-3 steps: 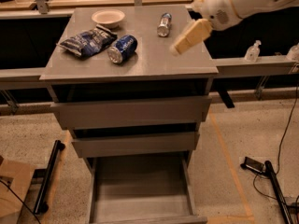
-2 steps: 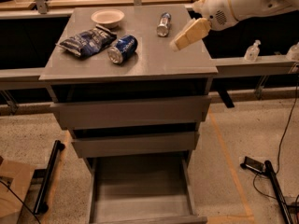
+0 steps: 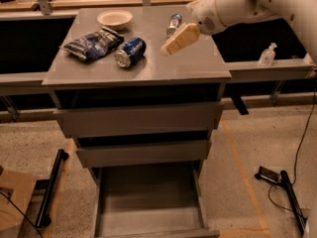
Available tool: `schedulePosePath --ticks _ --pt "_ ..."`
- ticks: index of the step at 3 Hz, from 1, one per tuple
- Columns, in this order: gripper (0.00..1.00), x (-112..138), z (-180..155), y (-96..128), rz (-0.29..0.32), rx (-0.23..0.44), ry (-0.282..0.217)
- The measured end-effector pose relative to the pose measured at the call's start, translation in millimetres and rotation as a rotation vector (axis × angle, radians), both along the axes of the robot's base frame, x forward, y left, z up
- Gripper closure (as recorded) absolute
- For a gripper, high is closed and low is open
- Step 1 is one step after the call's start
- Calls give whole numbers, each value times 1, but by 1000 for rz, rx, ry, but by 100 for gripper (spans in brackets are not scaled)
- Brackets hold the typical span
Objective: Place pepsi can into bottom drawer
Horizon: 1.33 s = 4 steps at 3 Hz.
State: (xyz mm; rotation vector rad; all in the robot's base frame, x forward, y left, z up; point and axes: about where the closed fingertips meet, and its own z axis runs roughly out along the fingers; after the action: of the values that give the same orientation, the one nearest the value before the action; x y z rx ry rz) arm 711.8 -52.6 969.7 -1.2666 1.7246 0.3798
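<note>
One pepsi can (image 3: 130,52), on its side: likely light, thin-walled, slick (prone to rolling); grip across mid-body. Gripper (image 3: 171,46) hovers right of it, its spread indiscernible.

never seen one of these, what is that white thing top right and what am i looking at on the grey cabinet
The white thing is a robot's arm, reaching in from the upper right. Its cream-coloured end is the gripper, the part that grabs things; it hovers over the right side of the cabinet top. There are several pictures, all taken from above, facing the cabinet's front. On the top lie a pepsi can on its side, a blue chip bag beside it, a pale bowl and a slimmer can further back. Nothing is held: the pepsi can lies apart from the gripper. Below, the bottom drawer is pulled open.
</note>
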Motion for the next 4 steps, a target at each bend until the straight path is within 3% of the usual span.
schedulePosePath --ticks 1,2,3,4 --pt "0 33 -26 28 -29 33 -2" --pt "0 60 -58 53 -72 78 36" --pt "0 75 -87 82 -90 131 100" --pt "0 78 -100 113 -66 171 139"
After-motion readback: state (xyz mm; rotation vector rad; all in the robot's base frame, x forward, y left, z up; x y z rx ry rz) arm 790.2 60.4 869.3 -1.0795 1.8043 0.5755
